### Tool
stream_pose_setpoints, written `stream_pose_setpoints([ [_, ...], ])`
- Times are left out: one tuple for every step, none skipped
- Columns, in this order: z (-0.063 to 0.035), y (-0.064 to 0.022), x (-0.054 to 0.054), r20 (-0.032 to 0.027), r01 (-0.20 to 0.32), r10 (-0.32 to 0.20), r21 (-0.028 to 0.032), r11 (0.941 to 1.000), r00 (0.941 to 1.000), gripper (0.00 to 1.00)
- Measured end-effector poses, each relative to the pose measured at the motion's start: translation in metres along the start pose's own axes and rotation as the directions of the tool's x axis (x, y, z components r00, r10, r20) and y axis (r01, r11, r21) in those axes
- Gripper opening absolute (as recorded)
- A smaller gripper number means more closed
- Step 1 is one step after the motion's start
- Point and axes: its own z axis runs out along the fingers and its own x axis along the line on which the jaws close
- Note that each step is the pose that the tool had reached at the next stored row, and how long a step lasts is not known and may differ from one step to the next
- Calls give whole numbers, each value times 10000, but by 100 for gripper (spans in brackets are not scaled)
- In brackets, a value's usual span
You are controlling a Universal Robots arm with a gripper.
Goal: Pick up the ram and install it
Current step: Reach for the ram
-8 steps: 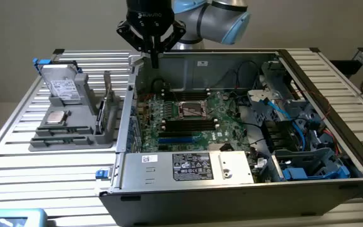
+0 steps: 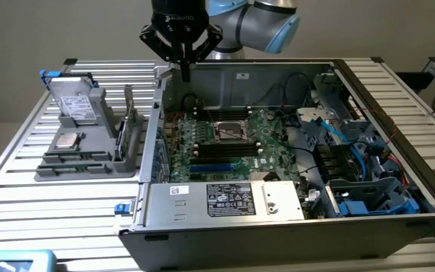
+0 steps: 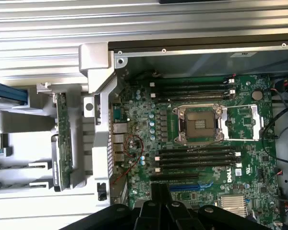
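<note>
Claw (image 2: 185, 72) hangs closed and empty; two rams stand in tray (image 2: 81, 169)

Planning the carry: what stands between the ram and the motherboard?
The case's metal side wall stands between the ram and the motherboard, seen in the exterior view.

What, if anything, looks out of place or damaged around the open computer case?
Nothing stands out. The rams stand on edge in the grey holder beside the case, the memory slots are bare, and the gripper hangs shut and empty above the case wall.
</note>
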Motion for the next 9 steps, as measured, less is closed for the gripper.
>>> stream_pose_setpoints([
  [0,0,0,0,0,0,0,10000,10000,11],
  [0,0,0,0,0,0,0,10000,10000,11],
  [0,0,0,0,0,0,0,10000,10000,11],
  [0,0,0,0,0,0,1,10000,10000,11],
  [0,0,0,0,0,0,0,10000,10000,11],
  [0,0,0,0,0,0,0,10000,10000,11],
  [-1,-1,9,0,-1,1,1,10000,10000,11],
  [-2,-2,27,-2,-1,1,3,10000,10000,11],
  [-2,-4,54,-1,0,0,2,10000,10000,11],
])
